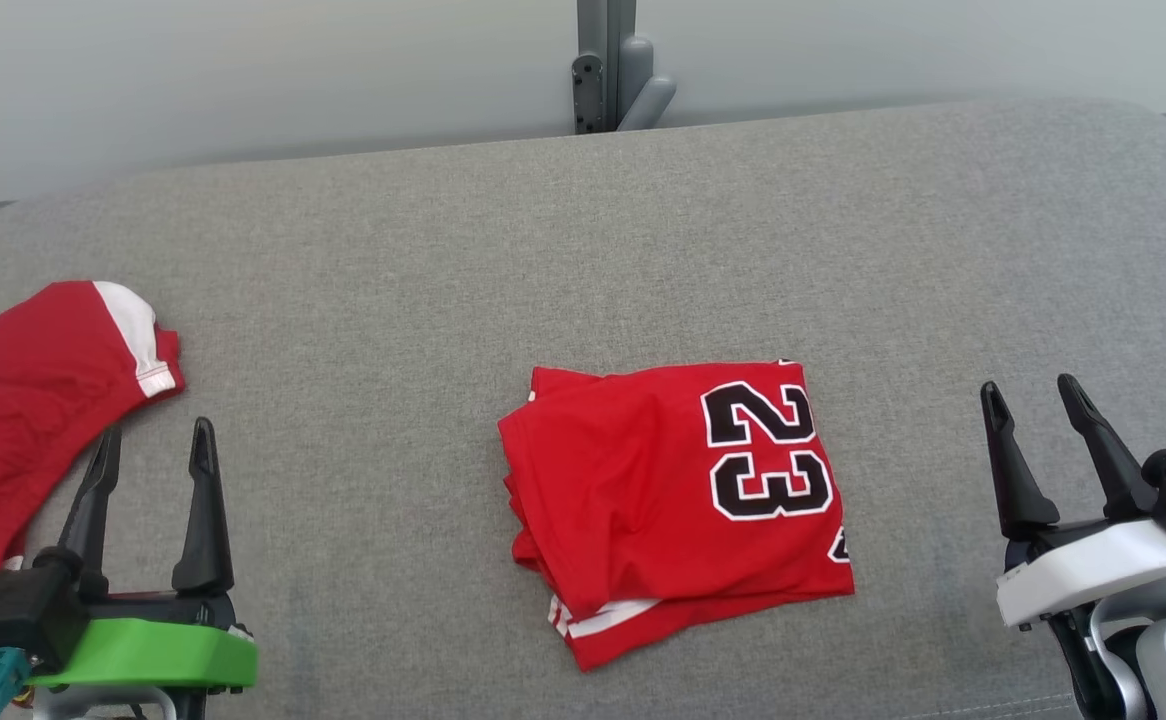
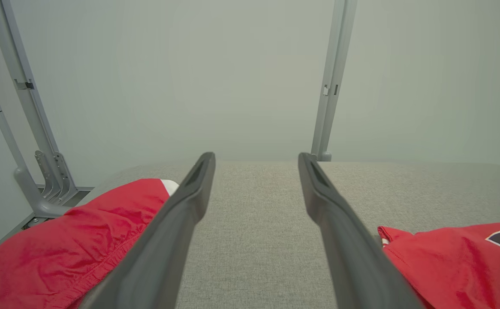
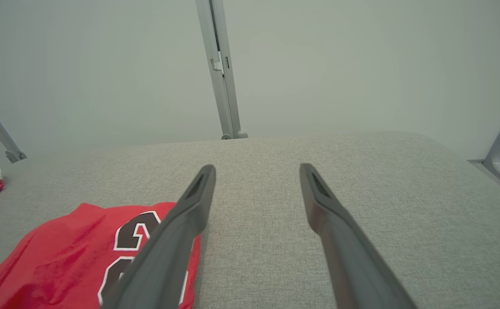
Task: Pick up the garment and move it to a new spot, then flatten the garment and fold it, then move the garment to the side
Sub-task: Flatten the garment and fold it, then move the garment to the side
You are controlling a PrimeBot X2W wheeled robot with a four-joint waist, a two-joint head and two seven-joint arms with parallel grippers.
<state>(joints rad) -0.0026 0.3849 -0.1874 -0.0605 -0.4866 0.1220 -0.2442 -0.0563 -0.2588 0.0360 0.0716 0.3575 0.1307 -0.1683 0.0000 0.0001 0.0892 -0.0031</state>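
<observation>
Grey woven upholstery [image 1: 583, 250], padded and rounded at its far corners, forms the work surface; behind it stand a pale matte wall and a grey metal post [image 1: 608, 60]. Near the centre of this surface, slightly toward the robot's right, lies the folded jersey [image 1: 643, 480]: a smooth, faintly glossy red knit stacked in several layers into a nearly square pack. Its slightly longer side runs left to right, and the whole pack is skewed, so that its near-left corner, where a white-striped hem shows, points toward the robot. Black numerals outlined in white (a 2 lying farther from the robot than a 3) sit along the pack's right side. A second red garment [image 1: 23, 400], loose and rumpled, with a white panel and a gathered hem, lies at the surface's left edge. The left gripper [image 1: 155, 432], on a green mount, hovers beside that garment with its tapered dark fingers spread wide and empty. The right gripper [image 1: 1029, 386], on a white mount, stands well apart from the jersey's right edge, its jaws likewise spread and empty.
</observation>
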